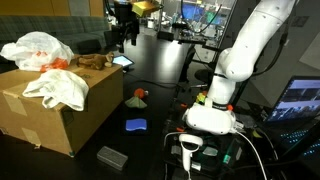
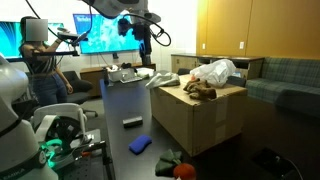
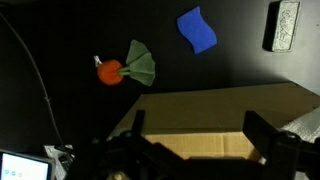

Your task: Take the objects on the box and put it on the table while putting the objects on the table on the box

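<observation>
**Gripper wide open above the box edge, a few things that worry me**

Gripper (image 3: 197, 128) is spread as wide as it goes with nothing in it, hanging high over the near edge of the cardboard box (image 3: 225, 110). The box sits on the dark table (image 3: 240, 65), and imo nothing has been swapped yet. The white plastic bag, a white cloth and a brown plush-looking thing (image 1: 95, 62) are on top. The blue sponge (image 3: 197, 30), the orange-and-green toy (image 3: 125, 68) and a grey block (image 3: 283, 25) lie on the table beside it.

Biggest risk is the bag and the cloth. They're floppy and crumpled, and one droops over the box's side, so a pinch could catch only a fold and let it slip. It could also drag the plush thing, which is close to them, off the edge. The sponge and block look flat, so coming down on them could jam the fingers into the table.

Clutter-wise, a thin cable (image 3: 25, 60) runs along one side of the wrist view. A person (image 2: 40, 55) stands in the background, well apart.
</observation>
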### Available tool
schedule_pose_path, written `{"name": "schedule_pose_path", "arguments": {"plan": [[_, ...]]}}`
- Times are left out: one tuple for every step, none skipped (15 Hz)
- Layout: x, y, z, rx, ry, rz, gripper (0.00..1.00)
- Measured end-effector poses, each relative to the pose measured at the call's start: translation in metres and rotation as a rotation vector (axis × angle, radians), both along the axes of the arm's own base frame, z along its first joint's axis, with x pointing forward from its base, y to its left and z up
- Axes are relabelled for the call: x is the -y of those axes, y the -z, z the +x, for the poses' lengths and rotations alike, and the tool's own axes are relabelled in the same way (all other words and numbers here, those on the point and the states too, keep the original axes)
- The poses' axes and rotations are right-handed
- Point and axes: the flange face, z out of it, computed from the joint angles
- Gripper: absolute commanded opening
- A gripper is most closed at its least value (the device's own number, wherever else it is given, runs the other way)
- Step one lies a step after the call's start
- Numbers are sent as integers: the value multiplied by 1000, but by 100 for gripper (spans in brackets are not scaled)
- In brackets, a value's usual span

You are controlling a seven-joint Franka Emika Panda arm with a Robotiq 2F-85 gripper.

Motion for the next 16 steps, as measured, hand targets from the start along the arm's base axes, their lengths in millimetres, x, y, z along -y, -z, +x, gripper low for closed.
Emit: {"name": "schedule_pose_path", "arguments": {"plan": [[-6, -1, 11, 4, -16, -4, 100], [-12, -1, 21, 8, -28, -4, 100], [-16, -3, 31, 19, -24, 1, 100], [-18, -5, 40, 36, -9, 10, 100], [-18, -6, 49, 51, 22, 23, 100], [-16, -6, 59, 64, 61, 36, 100], [-12, -6, 69, 74, 108, 47, 100], [-6, -4, 80, 84, 157, 59, 100], [1, -2, 92, 91, 210, 71, 100], [8, 1, 102, 98, 258, 83, 100], [16, 5, 113, 104, 309, 97, 100], [24, 9, 123, 107, 358, 114, 100], [31, 14, 133, 109, 405, 132, 100], [37, 19, 141, 112, 445, 150, 100], [43, 26, 150, 116, 483, 166, 100], [48, 31, 157, 123, 515, 179, 100]]}}
